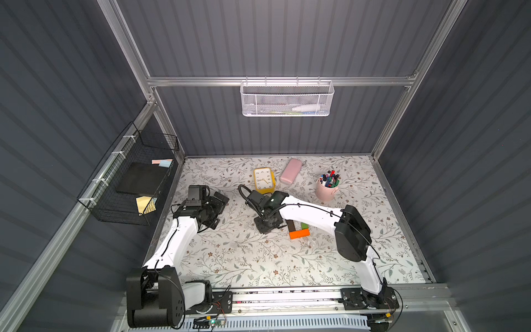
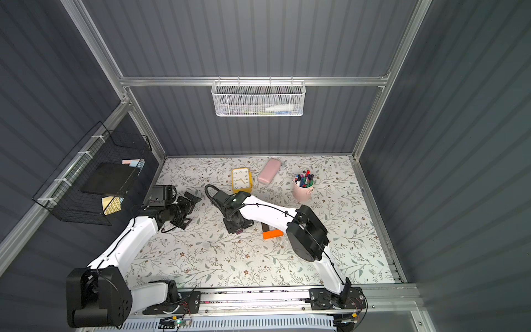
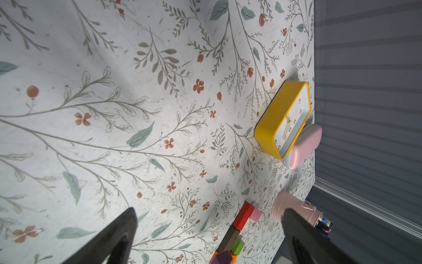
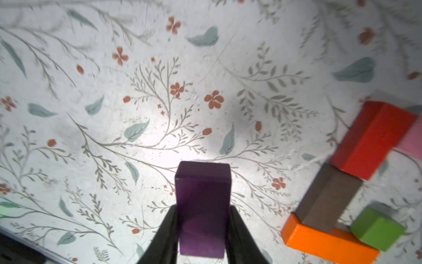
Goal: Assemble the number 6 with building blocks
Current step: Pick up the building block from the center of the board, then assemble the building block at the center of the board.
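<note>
Purple block [image 4: 202, 205] is gripped by the right jaws, shut on its long sides, over bare desk [image 4: 159, 114] near the unfinished number 6 [image 4: 338, 182]. It is best lowered squarely into the gap between green cube [image 4: 376, 228] and pink block [image 4: 413, 141], flush against the brown block [image 4: 328, 196], so that nothing is nudged. Left jaws are spread wide and empty.

Right arm [image 1: 310, 214] low at mid-table, right jaws tight; left arm [image 1: 178, 238] folded aside, left jaws wide.

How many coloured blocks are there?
6: purple block held in the right tool; red, pink, brown, green and orange clustered on the table. Others could be hidden.
</note>
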`<state>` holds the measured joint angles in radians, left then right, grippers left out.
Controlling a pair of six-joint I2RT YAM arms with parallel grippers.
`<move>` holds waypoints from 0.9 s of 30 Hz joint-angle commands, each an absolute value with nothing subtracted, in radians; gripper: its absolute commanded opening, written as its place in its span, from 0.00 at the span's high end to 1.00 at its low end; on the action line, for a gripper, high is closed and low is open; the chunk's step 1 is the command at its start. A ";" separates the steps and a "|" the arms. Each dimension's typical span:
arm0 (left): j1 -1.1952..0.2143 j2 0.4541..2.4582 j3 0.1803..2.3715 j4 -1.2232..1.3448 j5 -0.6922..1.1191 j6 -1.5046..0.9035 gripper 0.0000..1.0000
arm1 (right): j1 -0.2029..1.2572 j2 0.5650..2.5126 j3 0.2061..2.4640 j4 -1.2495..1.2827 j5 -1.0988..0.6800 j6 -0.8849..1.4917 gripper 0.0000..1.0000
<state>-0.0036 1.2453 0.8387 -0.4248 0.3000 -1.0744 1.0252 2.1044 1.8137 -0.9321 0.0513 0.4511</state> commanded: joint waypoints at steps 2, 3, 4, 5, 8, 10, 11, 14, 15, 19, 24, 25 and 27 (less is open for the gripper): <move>0.002 1.267 0.877 -0.428 0.296 -1.042 0.01 | 0.952 2.048 1.816 -1.004 0.082 0.630 0.73; 0.002 1.271 0.881 -0.426 0.297 -1.040 0.01 | 0.938 2.037 1.810 -1.005 0.079 0.664 0.74; 0.002 1.275 0.886 -0.425 0.298 -1.040 0.00 | 0.921 2.022 1.792 -1.000 0.070 0.697 0.73; 0.002 1.279 0.890 -0.423 0.299 -1.037 0.01 | 0.908 2.010 1.776 -0.994 0.064 0.726 0.73; 0.000 1.290 0.904 -0.421 0.295 -1.032 0.01 | 0.856 1.975 1.729 -0.982 0.024 0.822 0.72; 0.000 1.298 0.911 -0.413 0.296 -1.032 0.00 | 0.823 1.950 1.684 -0.955 -0.008 0.884 0.73; -0.001 1.302 0.914 -0.409 0.293 -1.032 0.01 | 0.810 1.940 1.666 -0.944 -0.022 0.911 0.73; -0.008 1.315 0.931 -0.401 0.285 -1.032 0.01 | 0.771 1.899 1.584 -0.867 -0.089 1.006 0.73; -0.010 1.320 0.935 -0.399 0.286 -1.032 0.01 | 0.762 1.884 1.557 -0.836 -0.102 1.045 0.73; -0.021 1.342 0.957 -0.391 0.286 -1.033 0.01 | 0.739 1.851 1.517 -0.791 -0.109 1.155 0.73; -0.057 1.375 1.007 -0.396 0.271 -1.019 0.01 | 0.709 1.814 1.474 -0.764 -0.118 1.279 0.74; -0.065 1.381 1.015 -0.394 0.255 -1.016 0.01 | 0.701 1.800 1.450 -0.749 -0.121 1.312 0.74; -0.078 1.392 1.027 -0.379 0.261 -1.009 0.01 | 0.685 1.775 1.400 -0.713 -0.144 1.376 0.74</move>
